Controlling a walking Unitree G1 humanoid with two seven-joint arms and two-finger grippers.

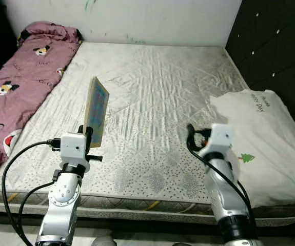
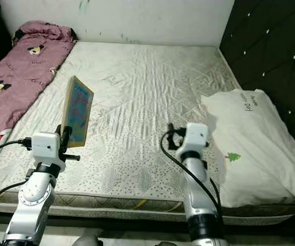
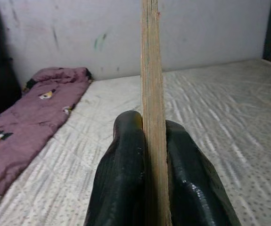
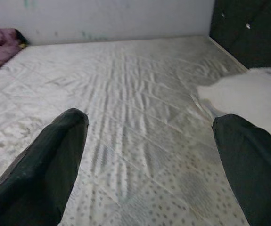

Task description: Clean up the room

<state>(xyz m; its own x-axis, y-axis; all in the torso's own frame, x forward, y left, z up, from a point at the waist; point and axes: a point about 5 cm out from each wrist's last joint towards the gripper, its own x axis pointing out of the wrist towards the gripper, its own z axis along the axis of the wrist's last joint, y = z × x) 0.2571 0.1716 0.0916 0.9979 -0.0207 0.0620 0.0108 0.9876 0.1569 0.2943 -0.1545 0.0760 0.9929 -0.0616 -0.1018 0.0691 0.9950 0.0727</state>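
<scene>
- The mattress [image 1: 157, 102] carries everything, its surface quilted and pale.
- A maroon blanket [image 1: 19, 87] lies along its left edge, up to the far left corner.
- A white pillow [image 1: 262, 138] rests by the right edge.
- The wooden board stands upright on edge above the near left part, clamped at its lower end by the left gripper [image 3: 147, 141].
- The right gripper [image 4: 149, 141] hovers over the near edge with fingers spread apart, just beside the pillow.
</scene>
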